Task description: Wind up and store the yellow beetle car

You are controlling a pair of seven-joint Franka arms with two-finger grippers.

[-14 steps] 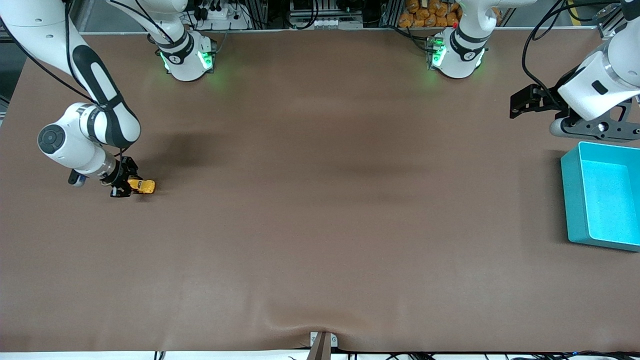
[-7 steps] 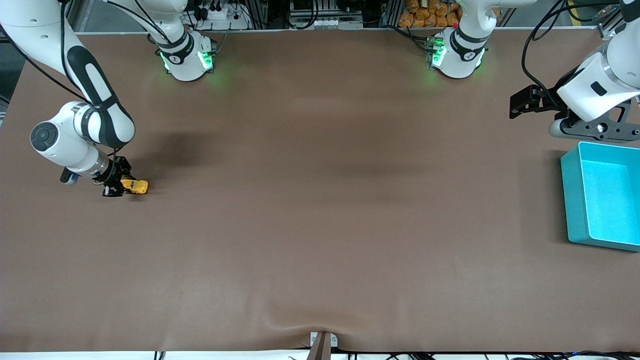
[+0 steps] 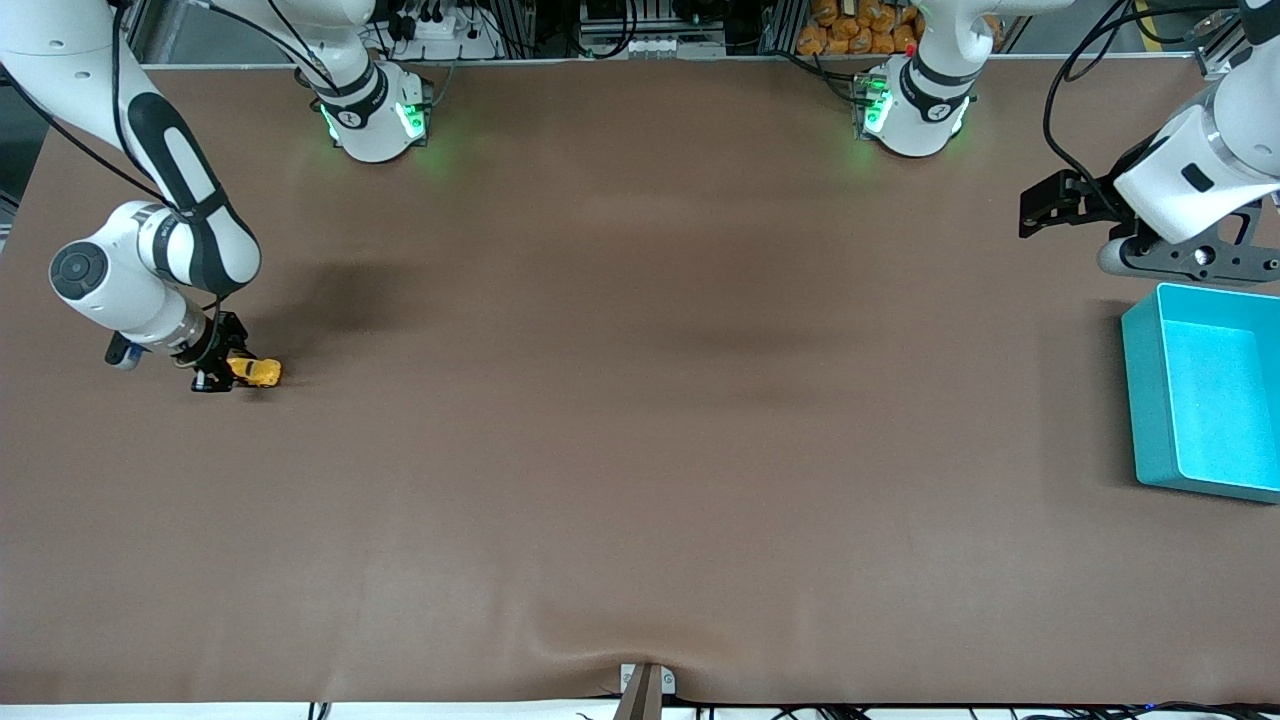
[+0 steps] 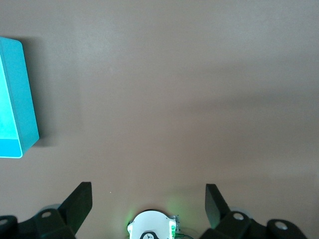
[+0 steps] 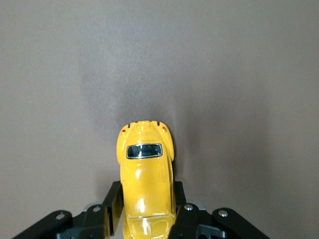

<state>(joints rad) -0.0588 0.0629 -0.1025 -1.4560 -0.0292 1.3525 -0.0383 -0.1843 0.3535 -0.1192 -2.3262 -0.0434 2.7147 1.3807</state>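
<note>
Right gripper (image 3: pixel 222 376) is clamped on the yellow beetle car (image 3: pixel 256 371), low at the table (image 3: pixel 640 420) surface near the right arm's end. In the right wrist view both fingers (image 5: pixel 112 204) press the sides of the car (image 5: pixel 146 181) at one end; the other end, with a dark window and two small red lights, sticks out past the fingertips. Can't tell whether the wheels touch the table.

Left gripper (image 3: pixel 1045 205) is wide open and holding nothing, up in the air over bare table at the left arm's end, waiting. Left wrist view shows its two fingers (image 4: pixel 79 201) spread apart.

Teal bin (image 3: pixel 1145 400) sits at the left arm's end, near the left gripper, well apart from the car.
</note>
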